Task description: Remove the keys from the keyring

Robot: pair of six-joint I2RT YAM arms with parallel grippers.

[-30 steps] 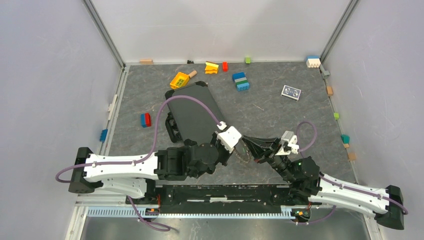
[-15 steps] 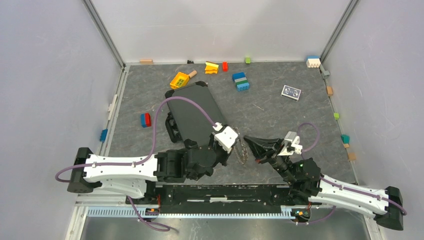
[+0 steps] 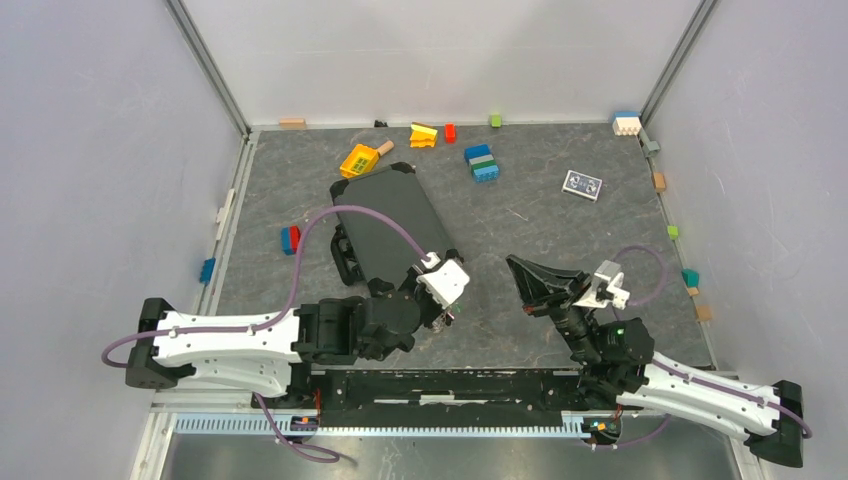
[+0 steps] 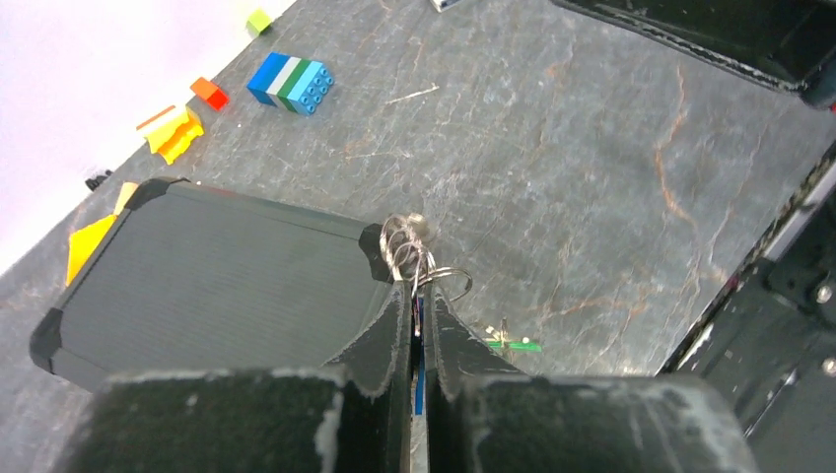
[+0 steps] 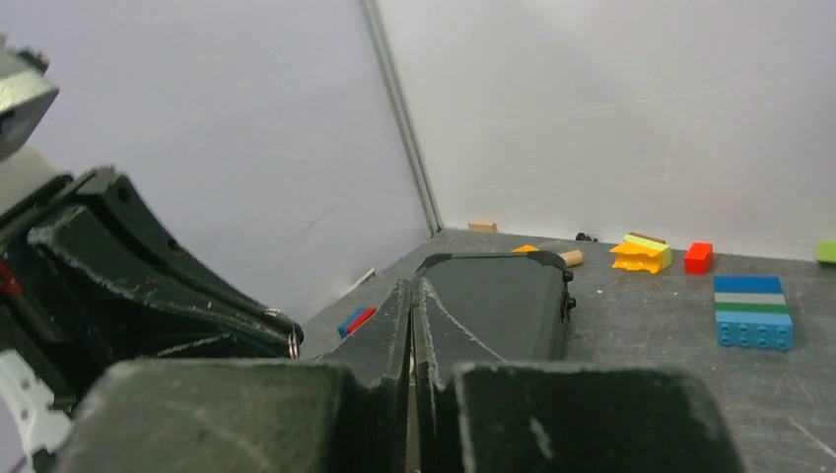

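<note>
My left gripper (image 3: 447,312) is shut on the keyring bunch. In the left wrist view the jaws (image 4: 417,296) pinch a blue-headed key (image 4: 419,379), and thin metal loops of the keyring (image 4: 408,244) stick out past the fingertips. A small green tag (image 4: 514,344) shows just right of the jaws, hanging from the bunch. My right gripper (image 3: 516,266) is shut, raised and about a hand's width right of the left gripper. Its wrist view (image 5: 412,296) does not show whether anything thin is pinched. The left gripper's tip with a ring (image 5: 294,342) shows at that view's left.
A black case (image 3: 385,228) lies just beyond the left gripper. Toy bricks lie further back: a blue, white and green stack (image 3: 482,163), yellow pieces (image 3: 358,160) and a red and blue brick (image 3: 291,239). A small card box (image 3: 582,184) lies at back right.
The two grippers met over the keyring a second ago. The right gripper has pulled back to the right and risen. The left gripper has drawn back left with the bunch.
</note>
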